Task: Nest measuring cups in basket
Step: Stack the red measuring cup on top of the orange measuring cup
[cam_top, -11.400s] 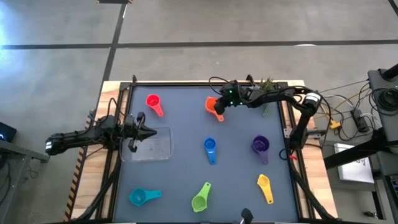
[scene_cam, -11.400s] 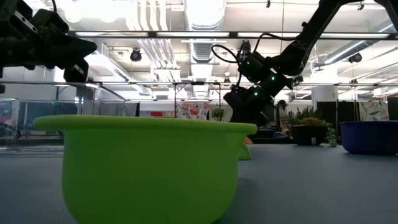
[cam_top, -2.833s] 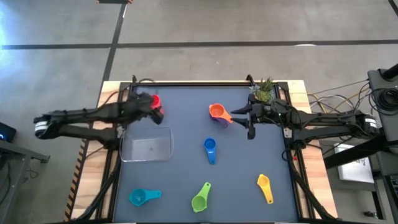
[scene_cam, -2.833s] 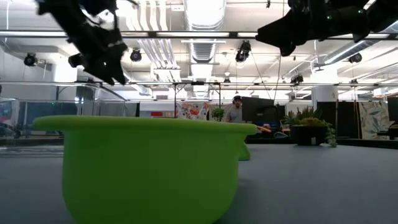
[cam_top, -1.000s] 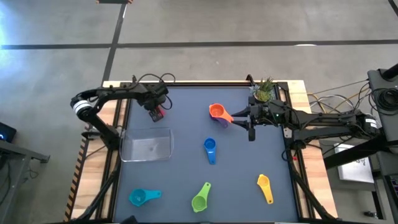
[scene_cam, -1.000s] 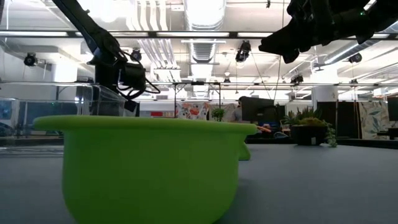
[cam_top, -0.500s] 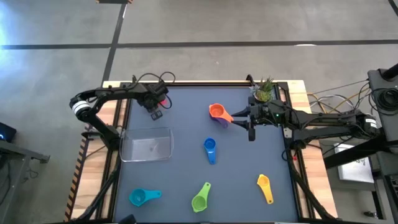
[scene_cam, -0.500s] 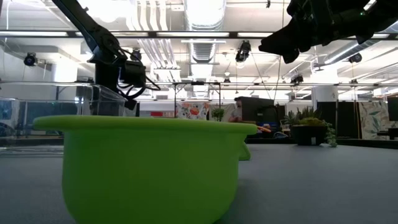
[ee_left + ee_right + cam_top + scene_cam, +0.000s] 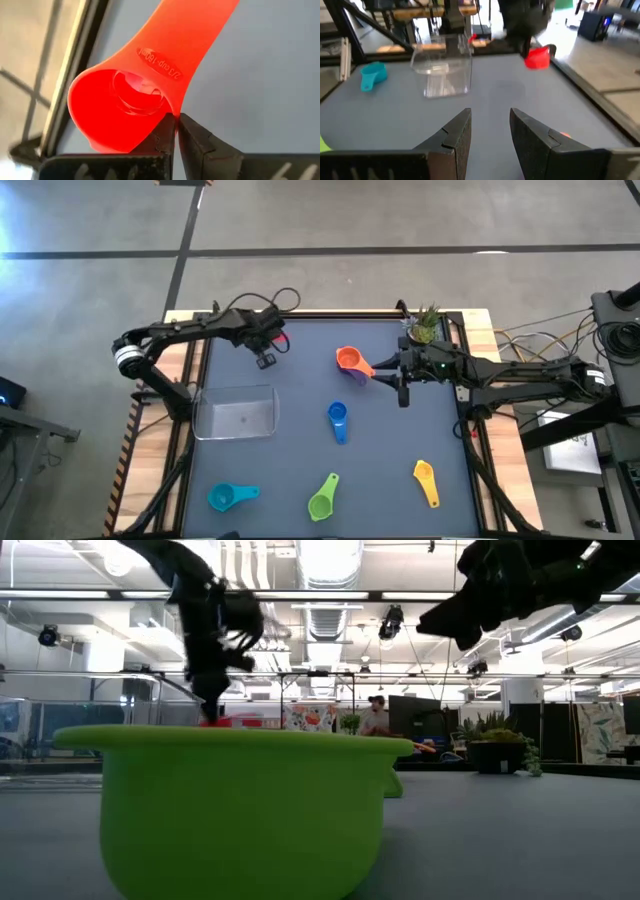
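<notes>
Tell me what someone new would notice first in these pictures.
Probably the left gripper, shut on the red measuring cup near the table's far left edge. Then the scattered bright cups, like the lime green cup at the near edge, and the clear basket sitting empty on the left.

Bench (image 9: pixel 290 465), clock read from its middle in the high view, 12 = far edge.
- centre cup (image 9: pixel 337 418): mid-bench.
- basket (image 9: pixel 237 412): 9 o'clock, on bench, nothing in it.
- left tool (image 9: pixel 266 358): 11 o'clock, behind basket, pinching the held cup (image 9: pixel 279 338) at its rim.
- far cup (image 9: pixel 349 361): 12 o'clock; right tool (image 9: pixel 400 383) just beside it at 1, apart.
- plant (image 9: pixel 425 326): far corner, 1–2 o'clock, behind right tool.
- near-left cup (image 9: pixel 225 497): 7 o'clock.
- near-middle cup (image 9: pixel 323 500): 6 o'clock.
- near-right cup (image 9: pixel 426 481): 4–5 o'clock.
</notes>
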Motion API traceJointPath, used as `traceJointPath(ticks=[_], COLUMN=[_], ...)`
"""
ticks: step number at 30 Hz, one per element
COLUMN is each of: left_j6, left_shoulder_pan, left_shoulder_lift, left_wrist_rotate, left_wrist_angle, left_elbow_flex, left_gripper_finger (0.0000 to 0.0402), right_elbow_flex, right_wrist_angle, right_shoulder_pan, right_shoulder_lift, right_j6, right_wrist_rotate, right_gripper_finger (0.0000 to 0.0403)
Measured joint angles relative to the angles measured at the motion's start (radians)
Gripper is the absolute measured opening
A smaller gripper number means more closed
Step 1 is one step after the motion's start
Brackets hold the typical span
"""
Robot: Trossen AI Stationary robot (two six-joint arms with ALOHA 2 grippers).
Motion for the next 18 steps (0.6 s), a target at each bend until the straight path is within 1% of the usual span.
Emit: traceJointPath(ticks=[5,10,14,18], left_j6=[-0.044,-0.038,-0.026,-0.025], left_shoulder_pan=[-0.128,-0.247,-0.296,-0.318], left_shoulder_lift=[0.0,0.0,0.0,-0.001], left_wrist_rotate=[-0.027,-0.044,-0.05,-0.056], left_wrist_angle=[-0.001,0.008,0.009,0.015], left_elbow_flex=[0.096,0.194,0.259,0.279], left_gripper_finger=[0.0,0.0,0.0,0.0], right_elbow_flex=[0.003,0.017,0.017,0.017], right_wrist_angle=[0.006,0.003,0.023,0.062], right_shoulder_pan=[-0.009,-0.023,-0.023,-0.023], right_shoulder_lift=[0.051,0.051,0.039,0.072], right_j6=[-0.009,-0.025,0.001,0.019], right_wrist_rotate=[0.003,0.06,0.055,0.051], right_gripper_finger=[0.0123,0.0123,0.0123,0.0127])
